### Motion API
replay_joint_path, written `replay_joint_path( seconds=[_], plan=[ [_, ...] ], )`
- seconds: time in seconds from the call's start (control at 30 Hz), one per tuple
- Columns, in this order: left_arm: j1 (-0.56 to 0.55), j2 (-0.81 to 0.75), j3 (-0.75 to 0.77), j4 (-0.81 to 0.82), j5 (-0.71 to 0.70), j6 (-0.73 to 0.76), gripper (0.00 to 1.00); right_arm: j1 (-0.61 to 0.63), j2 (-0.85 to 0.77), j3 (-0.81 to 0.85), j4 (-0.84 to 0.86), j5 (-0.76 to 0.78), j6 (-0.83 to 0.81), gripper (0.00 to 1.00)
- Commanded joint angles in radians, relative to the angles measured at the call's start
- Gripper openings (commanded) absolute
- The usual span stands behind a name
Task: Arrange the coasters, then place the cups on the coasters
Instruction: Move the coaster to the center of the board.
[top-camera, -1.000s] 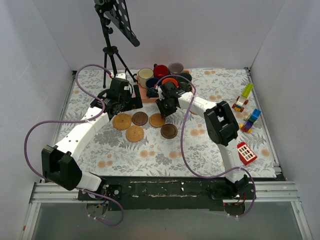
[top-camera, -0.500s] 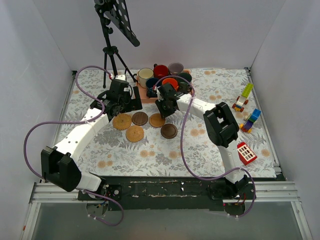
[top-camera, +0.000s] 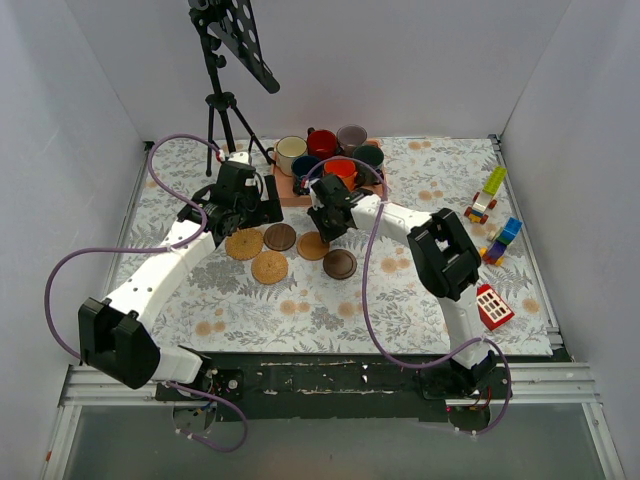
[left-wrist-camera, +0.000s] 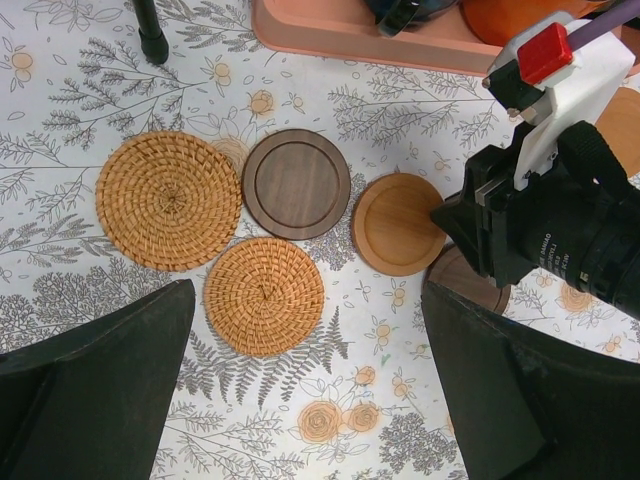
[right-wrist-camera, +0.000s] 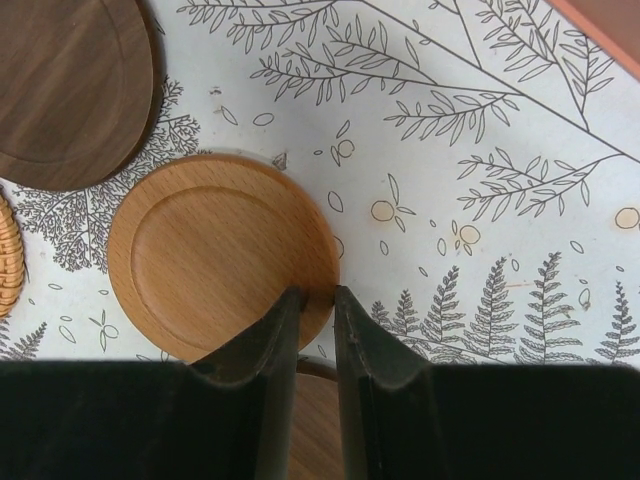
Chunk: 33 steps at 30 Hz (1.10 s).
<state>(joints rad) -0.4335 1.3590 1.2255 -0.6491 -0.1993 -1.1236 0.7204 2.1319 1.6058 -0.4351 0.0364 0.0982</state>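
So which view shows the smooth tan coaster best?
Right wrist: the smooth tan coaster is close, grain clear. Left wrist shows it nearly whole but smaller; top external, tiny, partly under the right end effector.

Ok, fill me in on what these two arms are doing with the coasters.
The right gripper is down at the rim of the smooth tan coaster, jaws almost together; whether it actually grips is unclear. The left gripper hovers wide open above the woven coasters and a dark coaster beside them. The cups are bunched at the pink tray at the back, none on a coaster yet.
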Motion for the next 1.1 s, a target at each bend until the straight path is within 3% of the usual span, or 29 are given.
replay_joint_path(
  seconds=[0.0,1.07],
  plan=[
    [0.007,-0.046,-0.009,0.014,-0.005,0.001,0.98,0.024,-0.007,-0.041,-0.099,-0.003,0.003,0.26],
    [0.007,-0.044,-0.011,0.012,-0.003,-0.001,0.98,0.060,-0.020,-0.018,-0.100,-0.062,0.024,0.25]
  ],
)
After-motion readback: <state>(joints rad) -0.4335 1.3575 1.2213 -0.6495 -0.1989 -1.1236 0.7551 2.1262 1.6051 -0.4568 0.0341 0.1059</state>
